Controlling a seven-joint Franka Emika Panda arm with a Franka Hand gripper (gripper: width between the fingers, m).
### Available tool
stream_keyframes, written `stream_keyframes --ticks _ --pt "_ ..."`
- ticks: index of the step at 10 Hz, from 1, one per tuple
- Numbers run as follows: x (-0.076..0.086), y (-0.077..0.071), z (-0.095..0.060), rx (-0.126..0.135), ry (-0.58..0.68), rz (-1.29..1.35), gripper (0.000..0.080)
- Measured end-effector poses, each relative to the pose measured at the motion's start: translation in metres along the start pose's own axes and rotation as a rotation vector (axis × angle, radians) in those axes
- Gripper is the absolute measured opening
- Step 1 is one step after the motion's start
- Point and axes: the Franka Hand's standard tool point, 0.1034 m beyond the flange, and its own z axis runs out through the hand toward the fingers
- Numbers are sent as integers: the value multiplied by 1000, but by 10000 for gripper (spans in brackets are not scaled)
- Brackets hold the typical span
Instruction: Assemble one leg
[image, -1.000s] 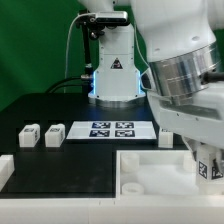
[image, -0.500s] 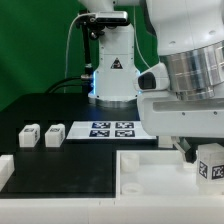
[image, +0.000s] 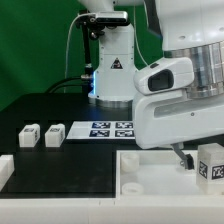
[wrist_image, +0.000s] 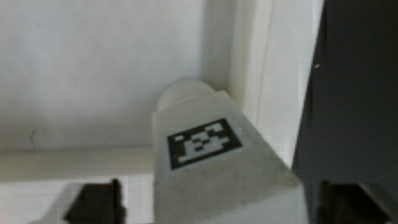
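Note:
One leg (image: 211, 165), a stubby white piece with a square marker tag, stands at the right corner of the large white square part (image: 150, 180) in the exterior view. My gripper (image: 192, 156) hangs over it. In the wrist view the leg (wrist_image: 214, 150) lies between my two dark fingers (wrist_image: 93, 202), with a narrow gap showing beside it, so the jaws stand open around it. Two more legs (image: 29, 135) (image: 53, 134) lie on the black table at the exterior view's left.
The marker board (image: 112, 129) lies mid-table behind the white part. A white piece (image: 4, 170) sits at the exterior view's left edge. My arm's white base with a light (image: 113, 65) rises at the back. My arm's bulk covers the right side.
My wrist has turned above the leg, so the hand's white body now lies across the exterior view. The leg has stayed at the same corner.

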Motion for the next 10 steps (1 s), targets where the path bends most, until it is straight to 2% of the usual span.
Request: stream_keyframes --ticks 1,2,4,6,7,10 --pt "0 0 0 2 0 17 387" --pt "0 0 1 5 -1 142 298" --pt "0 1 0 7 0 342 298" --pt "0 1 0 1 2 685 298" --pt "0 0 1 -1 -1 940 298" --pt "1 0 2 69 -88 1487 298"
